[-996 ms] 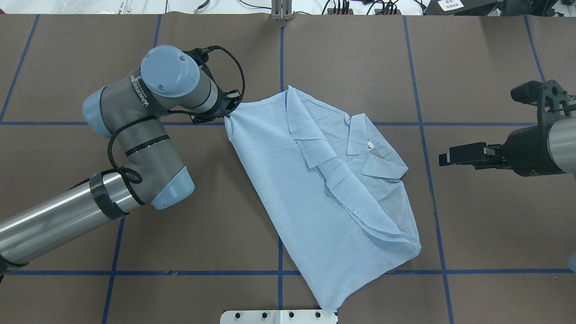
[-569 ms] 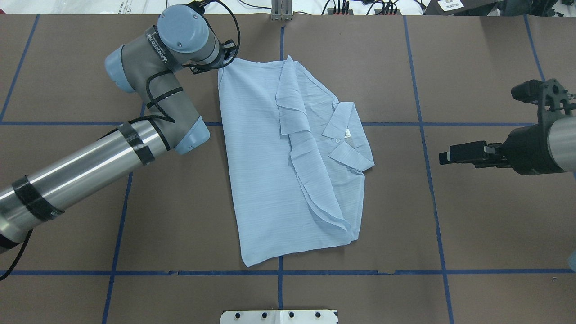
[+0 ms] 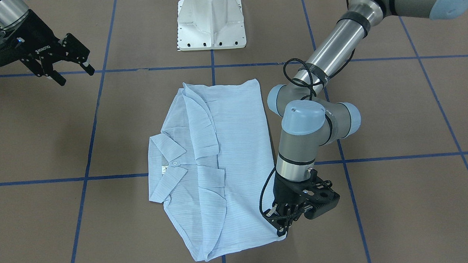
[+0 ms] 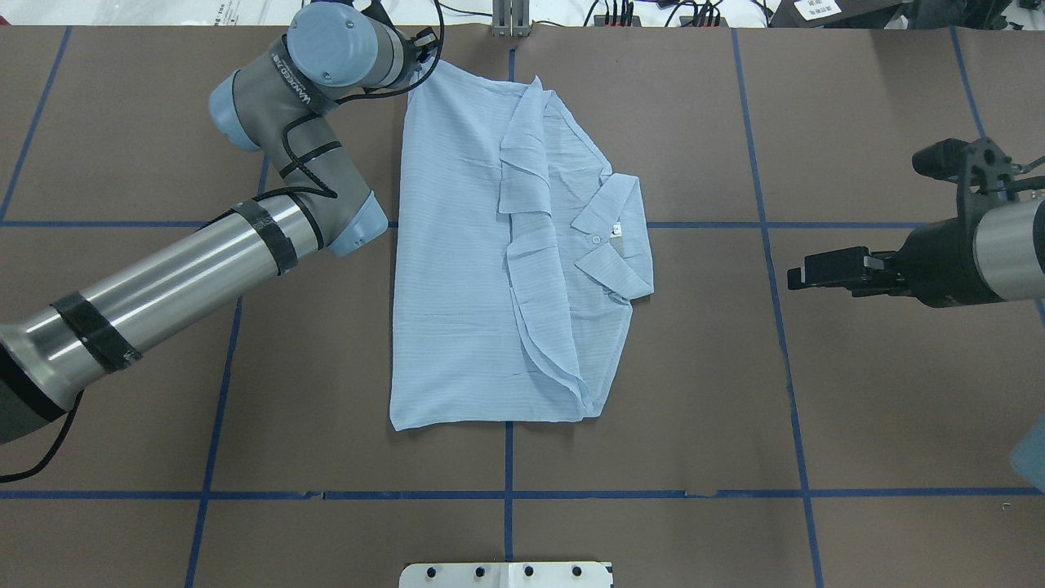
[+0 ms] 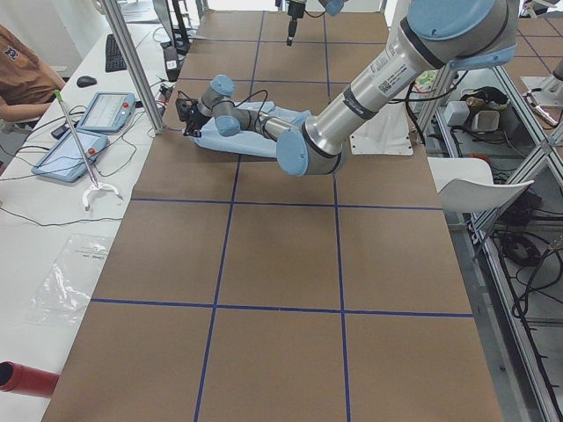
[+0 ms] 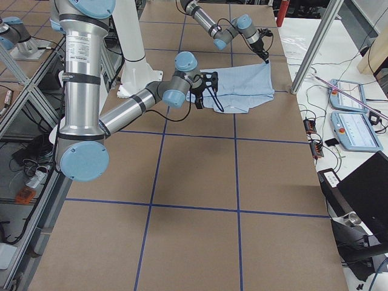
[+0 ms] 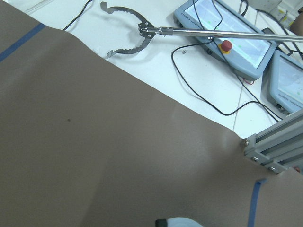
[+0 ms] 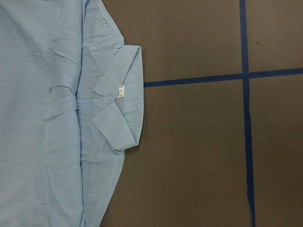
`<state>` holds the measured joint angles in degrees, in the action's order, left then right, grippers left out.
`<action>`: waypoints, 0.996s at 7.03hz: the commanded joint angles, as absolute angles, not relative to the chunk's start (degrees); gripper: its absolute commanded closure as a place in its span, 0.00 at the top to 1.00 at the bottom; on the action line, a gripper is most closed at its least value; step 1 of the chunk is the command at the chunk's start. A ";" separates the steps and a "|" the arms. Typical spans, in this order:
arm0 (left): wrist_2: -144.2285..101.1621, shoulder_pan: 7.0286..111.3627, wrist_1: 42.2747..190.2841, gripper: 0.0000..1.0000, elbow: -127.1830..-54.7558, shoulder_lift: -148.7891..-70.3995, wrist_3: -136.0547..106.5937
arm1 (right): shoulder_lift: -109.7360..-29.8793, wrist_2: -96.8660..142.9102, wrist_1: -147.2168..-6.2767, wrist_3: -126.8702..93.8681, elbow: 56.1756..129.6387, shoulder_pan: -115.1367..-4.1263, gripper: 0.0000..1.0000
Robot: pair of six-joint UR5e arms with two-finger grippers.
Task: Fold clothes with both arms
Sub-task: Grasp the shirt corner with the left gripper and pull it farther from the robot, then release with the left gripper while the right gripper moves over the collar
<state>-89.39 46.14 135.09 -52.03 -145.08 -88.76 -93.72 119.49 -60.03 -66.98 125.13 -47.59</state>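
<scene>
The pale-blue striped shirt (image 4: 457, 269) lies folded and flat on the brown table, its collar (image 4: 616, 237) and white label pointing toward my right side. My left gripper (image 4: 420, 57) is shut on the shirt's far left corner near the table's far edge; in the front view it (image 3: 283, 226) pinches that corner low on the table. My right gripper (image 3: 75, 74) hovers open and holds nothing, well off to the collar side of the shirt (image 3: 215, 167). The right wrist view shows the collar (image 8: 118, 109), button and label. The left wrist view shows only a pale-blue sliver at the bottom edge.
The white pedestal base (image 4: 506, 574) stands at the near table edge. Blue tape lines (image 4: 767, 245) grid the brown cover. Beyond the far edge are a metal post (image 4: 510, 20), a grabber tool (image 7: 142, 33) and teach pendants (image 7: 227, 33). A person (image 5: 18, 70) sits there.
My left arm has dragged the shirt by its corner toward the far edge, turning it until it lies square to the grid. The right gripper has barely shifted.
</scene>
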 commanded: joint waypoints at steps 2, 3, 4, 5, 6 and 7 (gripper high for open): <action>-88.68 46.84 136.22 1.00 -52.29 -144.93 -87.63 | -92.21 119.36 -60.47 -66.97 124.89 -47.72 1.00; -88.68 47.54 136.40 1.00 -52.29 -144.93 -87.63 | -91.07 119.36 -60.56 -66.97 124.11 -47.72 1.00; -89.12 48.16 136.41 1.00 -52.38 -144.93 -87.19 | -90.62 119.36 -60.64 -66.97 123.84 -47.64 1.00; -92.34 48.77 135.10 1.00 -54.30 -143.89 -82.23 | -87.66 119.36 -60.82 -66.97 121.92 -47.46 1.00; -100.73 49.82 131.52 1.00 -59.45 -139.70 -79.65 | -85.54 119.18 -61.34 -67.06 120.25 -45.81 1.00; -103.86 50.01 128.96 1.00 -69.25 -132.26 -77.02 | -82.73 116.83 -66.57 -66.89 120.32 -44.22 1.00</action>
<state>-98.60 49.45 132.09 -60.20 -139.17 -80.28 -85.80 118.62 -62.52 -66.99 120.99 -45.92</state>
